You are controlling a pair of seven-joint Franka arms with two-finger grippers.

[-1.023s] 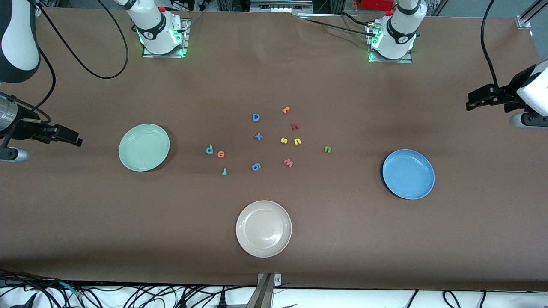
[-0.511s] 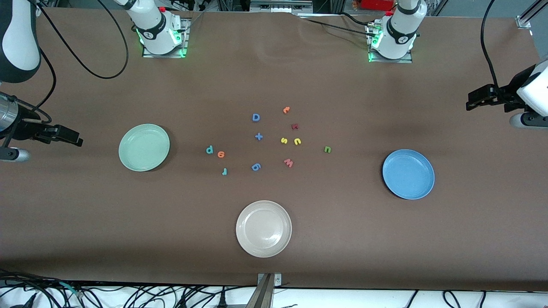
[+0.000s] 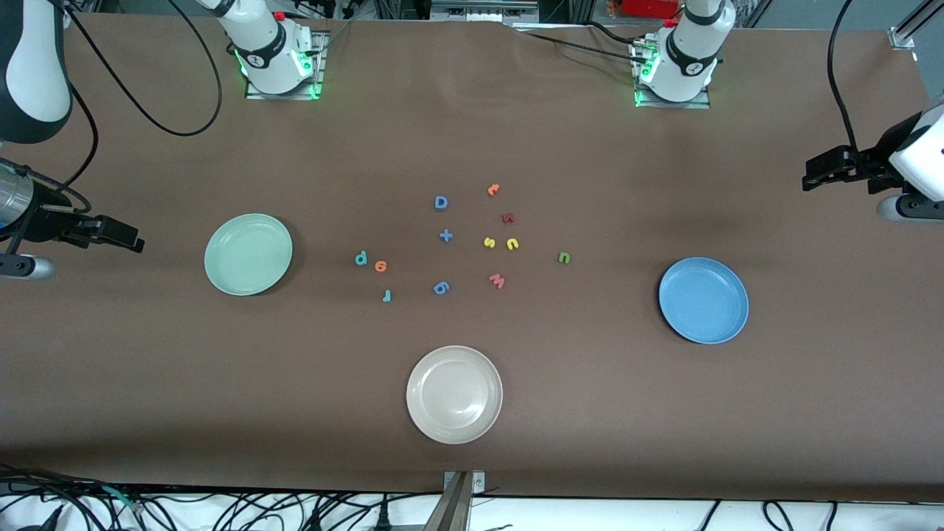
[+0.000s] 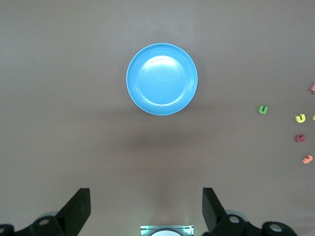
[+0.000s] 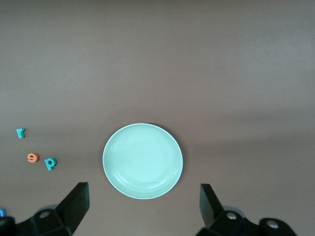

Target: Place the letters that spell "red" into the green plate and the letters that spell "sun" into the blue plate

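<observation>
both grippers (image 4: 145,211) (image 5: 142,209) released; pale green plate (image 3: 248,254), blue plate (image 3: 703,300) empty.

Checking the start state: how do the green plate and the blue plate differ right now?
The green plate is pale mint and lies toward the right arm's end of the table; the blue plate is mid-blue, toward the left arm's end and slightly nearer the front camera. Both are round, rimmed, look alike in size, and hold no letters.
</observation>
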